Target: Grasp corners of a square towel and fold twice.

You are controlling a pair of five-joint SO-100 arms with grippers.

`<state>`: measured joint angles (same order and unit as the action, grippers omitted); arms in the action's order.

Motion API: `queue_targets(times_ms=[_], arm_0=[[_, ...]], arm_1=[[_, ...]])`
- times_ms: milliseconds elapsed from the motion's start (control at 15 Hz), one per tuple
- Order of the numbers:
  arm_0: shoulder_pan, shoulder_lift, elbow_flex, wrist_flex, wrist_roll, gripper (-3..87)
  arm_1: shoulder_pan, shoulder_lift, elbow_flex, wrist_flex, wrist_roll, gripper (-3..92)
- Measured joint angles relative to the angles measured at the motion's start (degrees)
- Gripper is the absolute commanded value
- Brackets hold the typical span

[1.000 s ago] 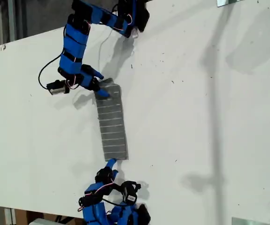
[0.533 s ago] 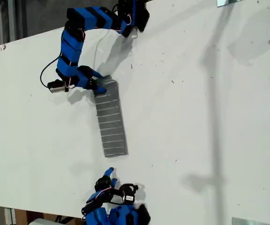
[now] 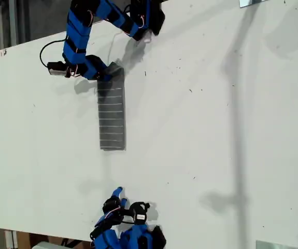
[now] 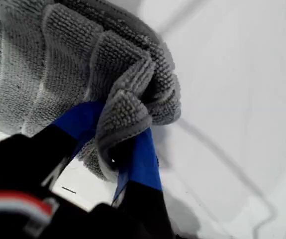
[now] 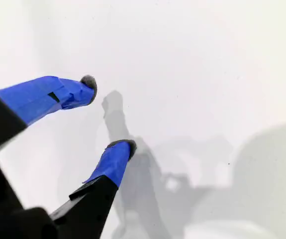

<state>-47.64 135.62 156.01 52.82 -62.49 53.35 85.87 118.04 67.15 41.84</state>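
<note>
The towel (image 3: pixel 112 114) lies on the white table as a long narrow folded strip, dark grey with thin pale stripes. My first gripper (image 3: pixel 103 75) at the strip's far end is shut on bunched corners of the towel (image 4: pixel 128 104), the cloth pinched between its blue fingers (image 4: pixel 143 159). My second gripper (image 3: pixel 116 194) sits near the table's front edge in the exterior view, apart from the towel. Its fingers (image 5: pixel 73 92) are spread open over bare table with nothing between them (image 5: pixel 110 119).
The white table (image 3: pixel 216 129) carries scattered small dark specks. Metal brackets show at the exterior view's top right (image 3: pixel 252 2) and bottom right (image 3: pixel 275 245). A black cable (image 3: pixel 47 49) loops beside the first arm.
My first gripper has dragged the towel toward the exterior view's top left, straightening the strip. My second gripper has let go of the near end and drawn back toward the front edge.
</note>
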Motion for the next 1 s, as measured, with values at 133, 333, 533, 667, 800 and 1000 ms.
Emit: queue_targets(times_ms=[133, 333, 533, 667, 800, 1000], arm_0=[[0.0, 0.0, 0.0, 0.0, 0.18, 19.8], [0.0, 0.0, 0.26, 0.0, 0.18, 19.7], [0.0, 0.0, 0.35, 0.0, -0.26, 19.6], [0.0, 0.0, 0.35, 0.0, -0.26, 19.6], [0.0, 0.09, 0.7, 0.0, -0.26, 19.5], [0.0, 1.32, 1.49, 0.0, -0.26, 19.5]], arm_1=[[-3.87, 8.61, 1.41, 5.89, 3.16, -0.1], [-10.02, 16.79, -8.88, 16.61, 4.75, -0.1], [-16.87, 10.63, -27.69, 22.32, 5.01, -0.1], [-19.42, 2.99, -37.27, 21.97, 4.75, -0.1], [-20.83, -2.46, -42.63, 18.81, 3.6, -0.1], [-23.55, -3.08, -43.07, 8.17, 1.14, -0.1]])
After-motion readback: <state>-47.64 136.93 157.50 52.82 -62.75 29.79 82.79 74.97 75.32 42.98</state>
